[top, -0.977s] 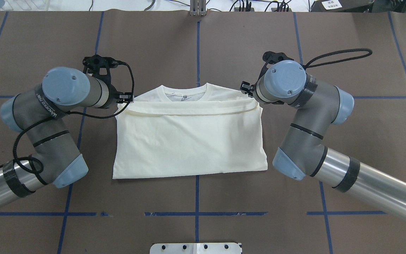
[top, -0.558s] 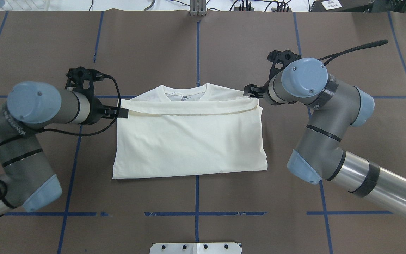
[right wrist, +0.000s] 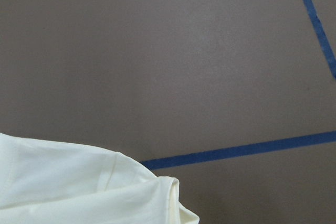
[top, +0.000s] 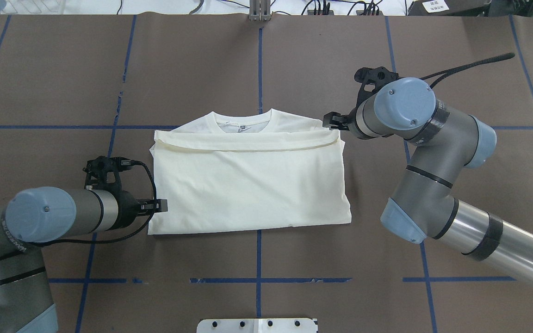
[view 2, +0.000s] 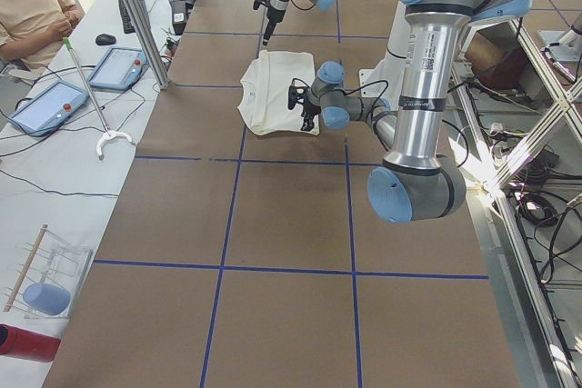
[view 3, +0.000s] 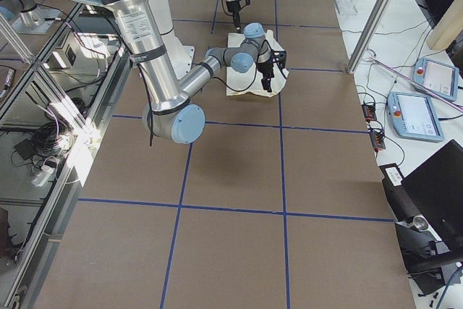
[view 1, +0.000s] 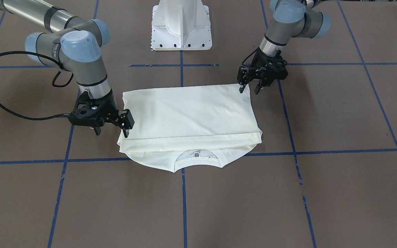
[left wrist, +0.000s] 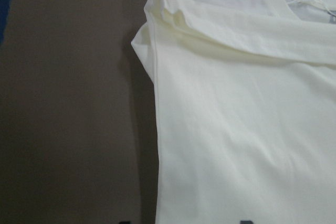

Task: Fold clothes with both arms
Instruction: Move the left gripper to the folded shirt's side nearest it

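The cream-white T-shirt lies folded flat in the table's middle, collar on the far side, print hidden. It also shows in the front view. My left gripper hangs open by the shirt's near-left corner, holding nothing; in the front view its fingers straddle that corner. The left wrist view shows the shirt's left edge below. My right gripper is open and empty beside the far-right corner, also seen in the front view. The right wrist view shows only that corner.
The brown table cover carries blue tape grid lines. The white pedestal base stands at the robot's side. Cables lie along the far edge. A seated person and tablets are beyond that edge.
My left arm has swung back from the shirt's far-left corner to its near-left corner. My right gripper has drawn slightly off the far-right corner. The shirt has not moved.
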Controlling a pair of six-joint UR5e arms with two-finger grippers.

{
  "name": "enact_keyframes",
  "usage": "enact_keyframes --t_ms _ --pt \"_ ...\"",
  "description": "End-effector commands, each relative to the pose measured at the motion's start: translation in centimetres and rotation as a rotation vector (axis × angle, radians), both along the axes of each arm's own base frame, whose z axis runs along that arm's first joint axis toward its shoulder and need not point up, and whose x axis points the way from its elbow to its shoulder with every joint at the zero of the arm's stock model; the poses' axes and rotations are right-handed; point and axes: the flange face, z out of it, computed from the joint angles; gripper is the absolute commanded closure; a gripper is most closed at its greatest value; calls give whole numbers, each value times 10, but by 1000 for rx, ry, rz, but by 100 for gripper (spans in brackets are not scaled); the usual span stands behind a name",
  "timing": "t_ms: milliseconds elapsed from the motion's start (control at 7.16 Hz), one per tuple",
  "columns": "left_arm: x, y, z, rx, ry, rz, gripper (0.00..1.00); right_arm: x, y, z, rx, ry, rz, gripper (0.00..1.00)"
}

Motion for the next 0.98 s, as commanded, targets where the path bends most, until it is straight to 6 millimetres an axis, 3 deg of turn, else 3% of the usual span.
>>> enact_keyframes --t_ms 0,419,698,837 --pt "7 16 10 -23 -13 7 39 0 0 1 -1 3 1 0" --pt "16 27 14 -24 -23 20 41 0 0 6 -6 9 3 0" --pt "21 34 15 -45 -18 22 58 1 1 6 -9 7 6 0" --pt "21 34 15 -46 -18 24 77 1 1 7 -11 8 7 0"
